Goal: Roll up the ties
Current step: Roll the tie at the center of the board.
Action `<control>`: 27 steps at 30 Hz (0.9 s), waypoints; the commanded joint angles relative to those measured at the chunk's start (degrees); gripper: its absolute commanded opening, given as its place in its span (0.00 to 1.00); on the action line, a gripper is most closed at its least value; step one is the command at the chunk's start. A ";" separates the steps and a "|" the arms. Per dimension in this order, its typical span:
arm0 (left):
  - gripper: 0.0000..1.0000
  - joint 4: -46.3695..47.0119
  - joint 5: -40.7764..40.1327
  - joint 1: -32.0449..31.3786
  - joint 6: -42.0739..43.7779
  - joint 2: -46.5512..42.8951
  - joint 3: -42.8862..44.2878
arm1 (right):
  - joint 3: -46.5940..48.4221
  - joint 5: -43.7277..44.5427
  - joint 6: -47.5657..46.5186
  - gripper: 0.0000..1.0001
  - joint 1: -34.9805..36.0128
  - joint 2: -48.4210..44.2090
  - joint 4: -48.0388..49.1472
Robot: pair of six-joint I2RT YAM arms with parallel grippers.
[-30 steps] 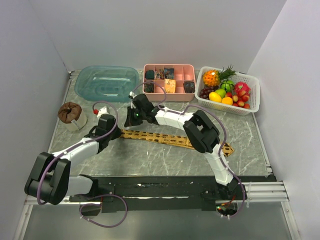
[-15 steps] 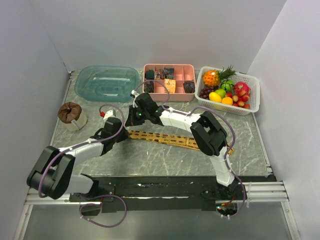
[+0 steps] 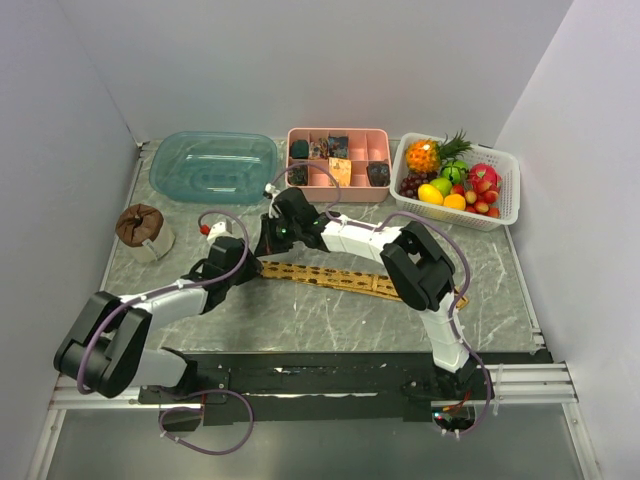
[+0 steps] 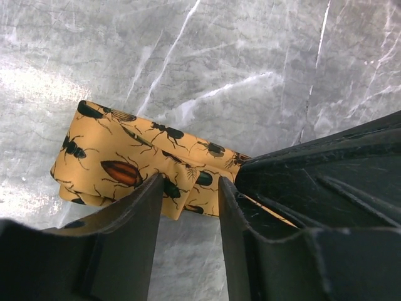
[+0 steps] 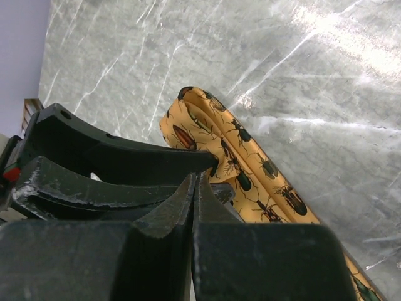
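Two grippers are being held close together at the left end of the tie [image 3: 340, 279]. The tie, golden-yellow with a dark beetle print, is lying stretched across the table [image 3: 300, 320] from near the middle toward the right side. Its left end is being shown folded over into a first small loop, so the step in hand is judged to be the very start of the roll, with nearly all the length yet to be wound.

The left gripper [image 4: 191, 188] is being held partly open, its fingers [image 4: 135, 213] standing either side of the folded cloth; whether they are touching it cannot be told. The right gripper [image 5: 193, 182] is being shown with its fingers pressed together, tips at the edge of the tie just behind the fold. Whether a layer of cloth is being pinched between them cannot be told.

The next move is judged to call for the fold to be gripped firmly and turned over onto the flat length while the cloth behind it is being pressed down. A loose hold could let the loop spring open or run crooked.

Along the far edge three containers are being shown:
- Nothing is being seen inside the clear blue-green tub [image 3: 215, 136].
- Small dark bundles [image 3: 299, 149] are sitting in several compartments of the pink divided tray [image 3: 338, 130], with a yellowish piece in one.
- Mixed fruit [image 3: 450, 180] is filling the white basket [image 3: 511, 195].

At the left, a brown bundle [image 3: 138, 222] is sitting in a small pale cup [image 3: 150, 248].
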 commanded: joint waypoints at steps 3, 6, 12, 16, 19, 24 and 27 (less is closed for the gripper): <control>0.39 2.88 -1.14 -0.19 -1.35 -2.24 -0.42 | -2.74 3.38 -1.62 0.00 -0.84 -4.61 -2.80; 0.33 3.59 -1.58 -0.19 -1.70 -2.24 -0.51 | -6.70 4.26 -1.36 0.00 -1.89 -7.60 -1.66; 0.20 3.50 -2.28 -0.10 -1.70 -0.58 1.07 | -11.19 1.90 -0.22 0.00 -1.98 -9.37 3.08; 0.13 3.24 -2.72 -0.19 -1.79 0.39 1.69 | -11.10 -0.47 1.01 0.00 -1.98 -7.79 6.51; 0.10 3.06 -3.43 -0.19 -1.62 -0.13 2.04 | -10.31 -1.53 1.63 0.00 -1.81 -6.64 7.39; 0.13 3.85 -3.08 -0.01 -0.04 -4.43 2.30 | -9.87 -1.71 1.89 0.00 -1.37 -6.29 7.75; 0.20 3.24 -3.25 -0.01 1.37 -6.80 3.18 | -9.26 -1.36 1.37 0.00 -1.02 -6.11 7.22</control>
